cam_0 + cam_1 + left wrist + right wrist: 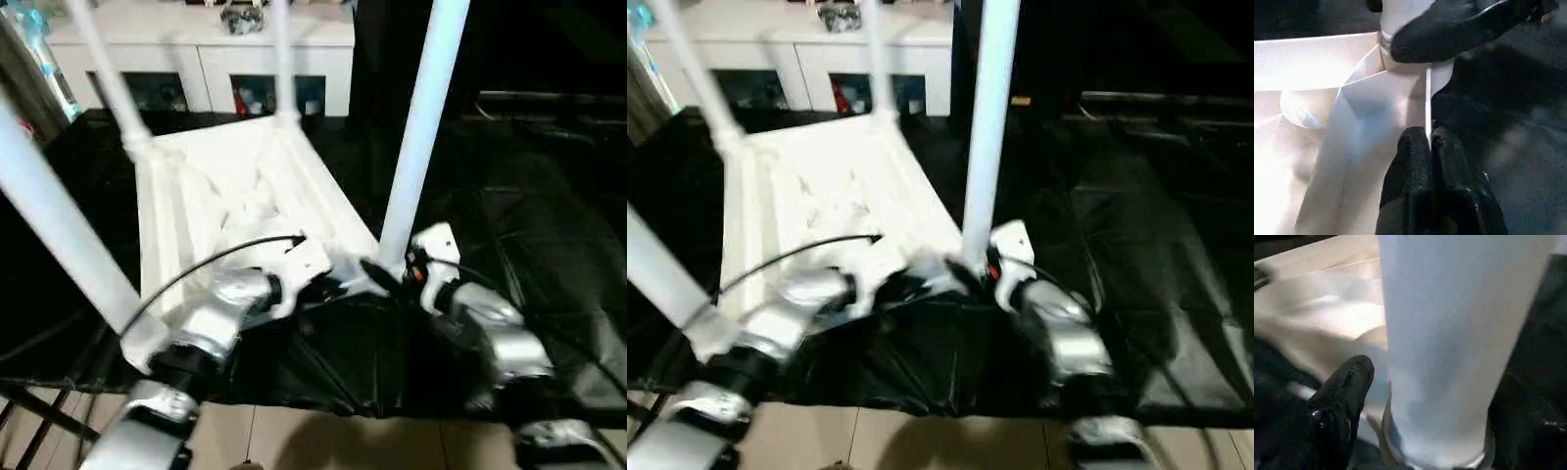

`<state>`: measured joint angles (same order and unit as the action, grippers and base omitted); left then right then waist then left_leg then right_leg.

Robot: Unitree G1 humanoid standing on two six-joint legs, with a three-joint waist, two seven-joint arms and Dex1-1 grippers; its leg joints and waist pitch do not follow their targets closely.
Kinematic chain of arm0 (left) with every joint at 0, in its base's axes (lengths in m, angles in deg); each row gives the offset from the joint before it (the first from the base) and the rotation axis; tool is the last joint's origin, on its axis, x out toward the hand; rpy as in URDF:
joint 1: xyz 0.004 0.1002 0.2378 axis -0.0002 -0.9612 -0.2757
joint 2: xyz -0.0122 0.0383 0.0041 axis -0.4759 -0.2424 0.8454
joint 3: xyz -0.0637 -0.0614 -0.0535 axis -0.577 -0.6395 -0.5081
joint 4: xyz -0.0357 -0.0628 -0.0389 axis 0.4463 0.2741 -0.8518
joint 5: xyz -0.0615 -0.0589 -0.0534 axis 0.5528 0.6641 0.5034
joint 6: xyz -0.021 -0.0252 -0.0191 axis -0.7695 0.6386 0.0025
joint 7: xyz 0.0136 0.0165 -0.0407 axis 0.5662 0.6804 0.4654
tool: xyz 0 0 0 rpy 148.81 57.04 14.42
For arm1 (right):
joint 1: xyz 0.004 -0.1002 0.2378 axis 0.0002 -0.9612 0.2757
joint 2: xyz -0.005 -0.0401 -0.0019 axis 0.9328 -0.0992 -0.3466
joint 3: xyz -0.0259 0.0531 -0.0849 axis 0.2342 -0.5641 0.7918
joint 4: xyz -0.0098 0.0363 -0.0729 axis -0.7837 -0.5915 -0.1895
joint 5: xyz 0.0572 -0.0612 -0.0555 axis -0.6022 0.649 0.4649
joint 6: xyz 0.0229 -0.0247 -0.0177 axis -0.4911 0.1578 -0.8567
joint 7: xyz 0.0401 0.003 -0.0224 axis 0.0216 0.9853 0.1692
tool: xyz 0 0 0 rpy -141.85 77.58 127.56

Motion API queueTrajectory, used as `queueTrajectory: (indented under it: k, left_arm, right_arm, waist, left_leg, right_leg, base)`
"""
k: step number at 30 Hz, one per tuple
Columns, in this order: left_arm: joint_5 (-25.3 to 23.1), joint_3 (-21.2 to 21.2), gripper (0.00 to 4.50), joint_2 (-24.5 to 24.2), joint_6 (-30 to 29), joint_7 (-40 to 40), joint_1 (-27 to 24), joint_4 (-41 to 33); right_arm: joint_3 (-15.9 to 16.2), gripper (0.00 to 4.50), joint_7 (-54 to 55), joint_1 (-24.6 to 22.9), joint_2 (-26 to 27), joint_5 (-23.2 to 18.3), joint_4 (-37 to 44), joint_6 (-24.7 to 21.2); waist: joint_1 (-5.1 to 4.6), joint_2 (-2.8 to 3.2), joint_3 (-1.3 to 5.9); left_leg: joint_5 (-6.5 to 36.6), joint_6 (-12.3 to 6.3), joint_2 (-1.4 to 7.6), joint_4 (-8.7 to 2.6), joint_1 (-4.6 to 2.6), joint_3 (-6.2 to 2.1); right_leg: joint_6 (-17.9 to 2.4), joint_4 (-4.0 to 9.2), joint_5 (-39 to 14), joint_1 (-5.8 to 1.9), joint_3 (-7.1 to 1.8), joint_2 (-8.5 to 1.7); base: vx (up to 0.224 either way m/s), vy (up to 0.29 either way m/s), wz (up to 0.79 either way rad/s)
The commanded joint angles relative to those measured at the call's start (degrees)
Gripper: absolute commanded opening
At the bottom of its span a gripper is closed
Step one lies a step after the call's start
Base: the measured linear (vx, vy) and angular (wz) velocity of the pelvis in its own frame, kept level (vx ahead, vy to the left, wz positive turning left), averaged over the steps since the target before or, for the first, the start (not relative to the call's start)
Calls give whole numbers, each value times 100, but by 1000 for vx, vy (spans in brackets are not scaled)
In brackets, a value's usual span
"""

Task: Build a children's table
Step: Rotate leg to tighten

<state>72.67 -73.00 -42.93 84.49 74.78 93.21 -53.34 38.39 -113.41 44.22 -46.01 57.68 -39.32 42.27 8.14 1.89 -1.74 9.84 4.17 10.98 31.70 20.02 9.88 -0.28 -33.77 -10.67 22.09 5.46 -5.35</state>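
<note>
I see the tabletop lying upside down, ribbed underside up, on the black sheet at the centre of my head view. All four legs stand in its corner sockets: the near-right leg at 1 o'clock, the near-left leg at 9 o'clock, the far-left leg at 11 o'clock, and the far-right leg at 12 o'clock.

My left end effector is clamped together on the thin near edge of the tabletop, beside the near-right socket. My right end effector sits at the base of the near-right leg, one black finger beside it; I cannot tell whether it grips. A white cabinet stands beyond, at 12 o'clock.
</note>
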Motion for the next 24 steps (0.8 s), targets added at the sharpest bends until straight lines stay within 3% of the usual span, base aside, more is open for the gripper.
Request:
queueTrajectory:
  k: [1, 7, 13, 17, 24]
  left_arm:
    - [210, 304, 0, 156, 244, 334, 47, -256]
    - [315, 256, 0, -94, 391, 795, 75, -201]
    - [516, 233, 0, -320, 424, 1397, 110, -188]
    - [593, 249, 0, -448, 478, 1736, 177, -119]
    - [607, 250, 0, -565, 543, 1974, 274, 7]
  right_arm:
    - [793, 365, -912, -135, 143, -117, 156, -151]
    - [958, 365, -1854, -227, -293, -255, 488, -244]
    - [1219, 365, -2923, -313, -755, -406, 831, -454]
    - [1375, 365, -3227, -330, -934, -318, 889, -280]
    - [1480, 313, -3535, -360, -1072, -334, 988, -350]
  waist:
    - [20, -75, 249]
    - [72, -91, 258]
    - [140, -121, 252]
    - [171, -128, 257]
    - [187, -131, 255]
  left_leg:
    - [1549, -339, 247, -366, 17, -58]
    - [1416, -411, 260, -350, 32, -50]
    - [1385, -420, 266, -339, 19, -44]
    - [1355, -396, 270, -340, 17, -48]
    - [1328, -393, 272, -339, 14, -51]
  right_leg:
    - [-868, 489, -1898, -225, -302, -391]
    - [-1010, 431, -1538, -243, -300, -384]
    - [-1008, 452, -1726, -230, -299, -403]
    - [-1012, 436, -1693, -232, -302, -407]
    - [-1041, 426, -1653, -234, -300, -405]
  base:
    - [0, 0, 0]
    - [0, 0, 0]
    - [0, 0, 0]
    - [0, 0, 0]
    - [0, 0, 0]
